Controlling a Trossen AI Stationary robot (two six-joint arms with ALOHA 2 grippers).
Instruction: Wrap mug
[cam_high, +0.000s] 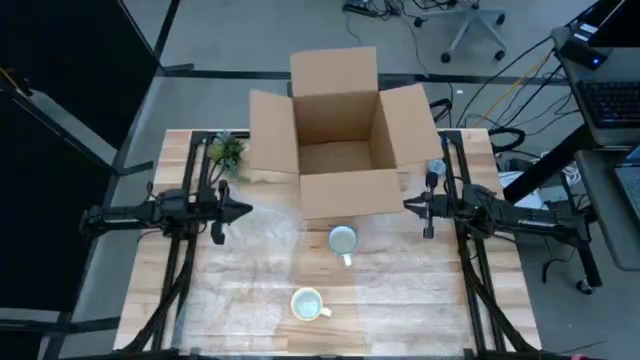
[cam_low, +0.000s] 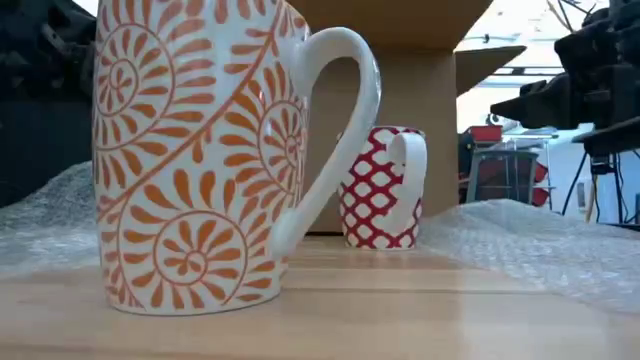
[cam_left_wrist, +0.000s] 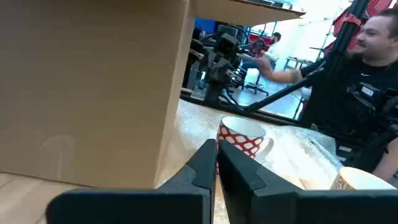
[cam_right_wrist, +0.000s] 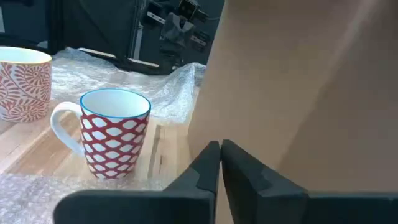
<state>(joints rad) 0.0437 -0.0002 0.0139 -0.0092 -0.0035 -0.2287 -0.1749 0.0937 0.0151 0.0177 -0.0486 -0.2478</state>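
Step in hand: nothing is wrapped yet, so I judge the first move is to choose one mug and take a bubble wrap sheet.
How to do it well: grip the sheet by its free edge, keep it flat, and do not push the mug over.
Red lattice-pattern ceramic mug (cam_high: 343, 240): upright, centre of the wooden table (cam_high: 420, 300), just near of the open brown cardboard box (cam_high: 338, 140).
Orange swirl-pattern ceramic mug (cam_high: 306, 303): upright, nearer, slightly left.
Clear bubble wrap sheets (cam_high: 260, 235): flat on both sides of the mugs.
Left gripper (cam_high: 228, 211): left of the box, fingers closed together, holding nothing.
Right gripper (cam_high: 415, 206): right of the box, fingers closed together, also empty.
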